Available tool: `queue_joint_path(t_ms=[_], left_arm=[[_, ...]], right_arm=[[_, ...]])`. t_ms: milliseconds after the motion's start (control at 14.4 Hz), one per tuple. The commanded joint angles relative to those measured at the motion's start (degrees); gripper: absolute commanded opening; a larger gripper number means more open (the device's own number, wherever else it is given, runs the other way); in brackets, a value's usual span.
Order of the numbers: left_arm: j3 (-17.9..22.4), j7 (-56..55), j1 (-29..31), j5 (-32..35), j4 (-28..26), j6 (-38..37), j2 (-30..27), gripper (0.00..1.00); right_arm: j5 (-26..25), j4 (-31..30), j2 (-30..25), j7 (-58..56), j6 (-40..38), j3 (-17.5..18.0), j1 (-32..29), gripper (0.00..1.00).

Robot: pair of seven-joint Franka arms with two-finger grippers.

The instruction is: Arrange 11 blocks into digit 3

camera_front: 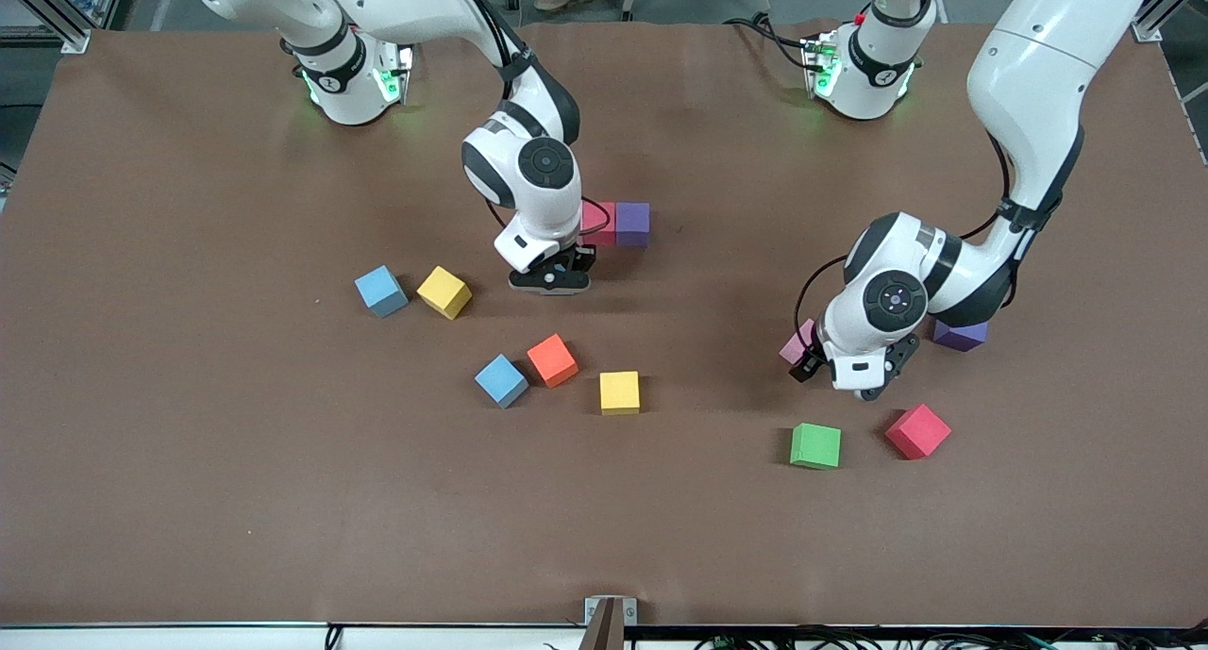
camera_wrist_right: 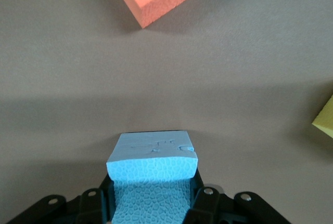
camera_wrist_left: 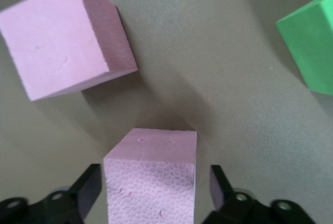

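Right pincer (camera_wrist_right: 151,203) grips a blue block (camera_wrist_right: 152,169); left pincer (camera_wrist_left: 156,193) apparently brackets a pink block (camera_wrist_left: 151,177) loosely.

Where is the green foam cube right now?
The green foam cube sits toward the left arm's end of the table, beside the red foam cube.

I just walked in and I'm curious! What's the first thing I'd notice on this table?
Bright foam blocks dot the brown table. The right gripper, beside the pink and purple pair, is shut on a blue block. The left gripper straddles a pink block, fingers apart, near the green block.
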Motion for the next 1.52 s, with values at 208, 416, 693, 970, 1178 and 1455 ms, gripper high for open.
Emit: queue_joint_path(t_ms=[208, 416, 693, 970, 1178, 1455], left_arm=[[-0.4, -0.3, -0.3, -0.8, 0.3, 1.0, 0.3, 0.23], [-0.5, -0.2, -0.4, -0.8, 1.3, 0.5, -0.2, 0.15], [-1.8, -0.2, -0.4, -1.1, 2.8, -0.3, -0.2, 0.15], [-2.4, 0.4, -0.5, -1.0, 3.4, -2.0, -0.3, 0.1], [-2.5, 0.5, -0.6, -0.9, 4.0, -2.0, 0.1, 0.1], [-2.5, 0.4, -1.5, -0.9, 4.7, -2.0, 0.2, 0.1]], right_arm=[[1.4, -2.1, -0.3, -0.3, 2.8, 0.7, -0.3, 0.0], [2.0, -2.5, -0.3, -0.5, 3.3, 0.9, -0.3, 0.0], [2.1, -3.2, -0.3, -0.6, 3.2, 3.5, -2.3, 0.0], [2.4, -4.3, -0.6, -0.6, 3.2, 6.0, -4.3, 0.0], [2.4, -5.5, -1.1, -0.6, 3.2, 6.2, -4.2, 0.0], [2.4, -5.7, -0.9, -0.2, 3.4, 6.2, -3.9, 0.0]])
